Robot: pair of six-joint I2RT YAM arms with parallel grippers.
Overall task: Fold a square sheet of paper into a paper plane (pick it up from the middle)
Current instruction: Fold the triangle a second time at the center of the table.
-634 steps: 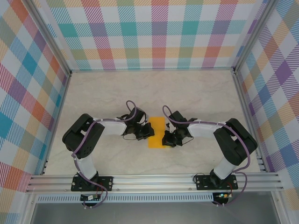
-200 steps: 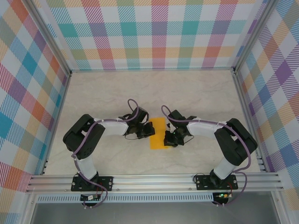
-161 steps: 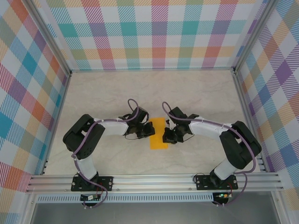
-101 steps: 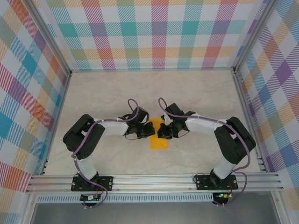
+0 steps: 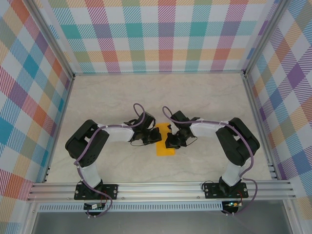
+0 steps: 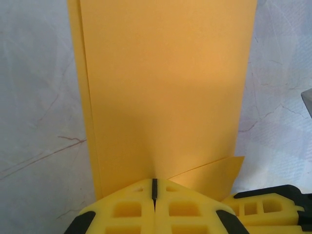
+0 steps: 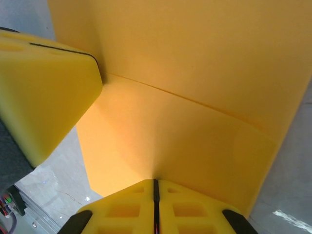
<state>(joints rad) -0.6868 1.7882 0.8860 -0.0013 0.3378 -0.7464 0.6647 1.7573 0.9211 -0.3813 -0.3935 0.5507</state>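
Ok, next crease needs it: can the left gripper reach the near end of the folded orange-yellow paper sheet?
Probably yes: the shut left gripper touches the sheet, whose near end lies bare.

The paper is orange-yellow, table marbled off-white, walls pastel plaid.

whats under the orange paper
The folded paper rests on the marble table; a lower layer peeks out along one edge. The table patch beneath is covered.

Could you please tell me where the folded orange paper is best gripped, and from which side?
Probably at the raised flap corner by the left gripper, coming in low from that arm's side: the paper otherwise lies flat on the table.
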